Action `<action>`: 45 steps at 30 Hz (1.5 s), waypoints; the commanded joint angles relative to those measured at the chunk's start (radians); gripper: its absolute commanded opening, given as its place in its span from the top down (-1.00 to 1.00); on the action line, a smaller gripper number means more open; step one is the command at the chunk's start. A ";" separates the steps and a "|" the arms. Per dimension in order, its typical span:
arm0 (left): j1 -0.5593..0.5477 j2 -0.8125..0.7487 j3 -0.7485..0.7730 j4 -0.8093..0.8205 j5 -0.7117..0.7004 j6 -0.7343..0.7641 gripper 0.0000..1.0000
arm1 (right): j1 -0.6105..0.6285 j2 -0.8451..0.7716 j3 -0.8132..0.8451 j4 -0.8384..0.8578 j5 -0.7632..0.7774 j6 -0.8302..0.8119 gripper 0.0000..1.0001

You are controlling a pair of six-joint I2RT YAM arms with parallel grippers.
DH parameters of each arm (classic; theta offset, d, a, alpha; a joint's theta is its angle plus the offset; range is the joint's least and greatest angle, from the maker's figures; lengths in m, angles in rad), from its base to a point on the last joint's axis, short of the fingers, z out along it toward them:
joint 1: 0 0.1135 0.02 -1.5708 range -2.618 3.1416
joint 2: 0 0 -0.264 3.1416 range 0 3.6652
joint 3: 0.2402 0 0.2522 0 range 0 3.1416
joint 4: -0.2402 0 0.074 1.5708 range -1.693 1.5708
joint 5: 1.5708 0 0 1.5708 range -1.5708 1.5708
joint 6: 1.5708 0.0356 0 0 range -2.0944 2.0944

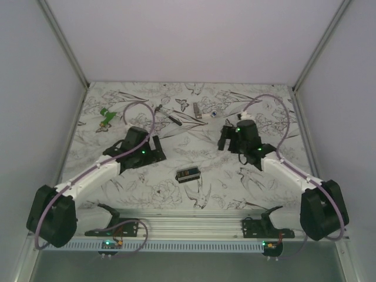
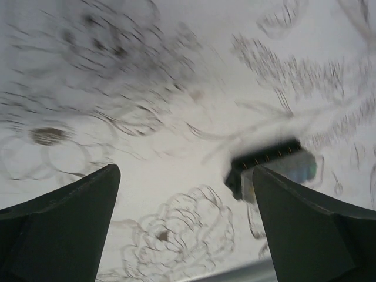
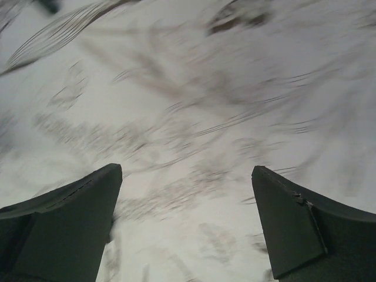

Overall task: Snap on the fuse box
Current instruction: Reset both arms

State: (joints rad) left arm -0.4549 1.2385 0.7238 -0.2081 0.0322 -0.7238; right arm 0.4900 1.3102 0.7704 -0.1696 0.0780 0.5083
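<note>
The fuse box (image 1: 188, 174), a small flat black box with orange fuses on its face, lies on the patterned table between the two arms, nearer the front. In the left wrist view it (image 2: 273, 163) is blurred and lies just past my right finger (image 2: 305, 229), outside the jaws. My left gripper (image 1: 155, 153) is open and empty, left of and behind the box; only table shows between its fingers (image 2: 185, 176). My right gripper (image 1: 225, 140) is open and empty, to the right of the box and further back. Its wrist view (image 3: 187, 176) shows mostly blurred table.
A green plastic piece (image 1: 106, 116) lies at the back left. A thin dark stick-like tool (image 1: 167, 114) and a small grey part (image 1: 198, 110) lie at the back middle. An aluminium rail (image 1: 194, 226) runs along the front edge. White walls close the sides and back.
</note>
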 commanded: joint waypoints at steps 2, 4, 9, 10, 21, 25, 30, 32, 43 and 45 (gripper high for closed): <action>0.126 -0.068 -0.012 -0.057 -0.231 0.096 -0.99 | -0.133 -0.067 -0.026 0.062 0.334 -0.136 -0.99; 0.170 -0.065 -0.005 -0.054 -0.319 0.128 -0.99 | -0.188 -0.074 -0.060 0.154 0.408 -0.181 -0.99; 0.268 -0.026 -0.032 0.050 -0.512 0.207 -0.99 | -0.291 -0.048 -0.264 0.606 0.530 -0.323 -0.99; 0.291 -0.021 -0.061 0.113 -0.510 0.235 -1.00 | -0.315 -0.027 -0.290 0.686 0.522 -0.332 -0.99; 0.416 0.194 -0.185 0.650 -0.430 0.576 -1.00 | -0.386 0.124 -0.542 1.306 0.199 -0.450 -0.99; 0.404 0.256 -0.209 0.781 -0.333 0.625 -1.00 | -0.408 0.184 -0.519 1.299 0.037 -0.487 -0.99; 0.411 0.239 -0.288 0.901 -0.199 0.671 -1.00 | -0.430 0.190 -0.507 1.285 0.007 -0.476 -0.99; 0.418 0.247 -0.314 0.957 -0.148 0.682 -1.00 | -0.434 0.190 -0.505 1.280 0.000 -0.474 -0.99; 0.423 0.268 -0.349 1.044 -0.103 0.701 -0.99 | -0.435 0.189 -0.507 1.285 -0.003 -0.473 -0.99; 0.424 0.268 -0.349 1.044 -0.100 0.700 -1.00 | -0.436 0.188 -0.507 1.285 -0.003 -0.473 -0.99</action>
State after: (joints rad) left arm -0.0406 1.4986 0.3878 0.7891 -0.0982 -0.0406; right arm 0.0666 1.4952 0.2420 1.0653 0.0860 0.0559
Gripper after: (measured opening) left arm 0.996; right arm 0.993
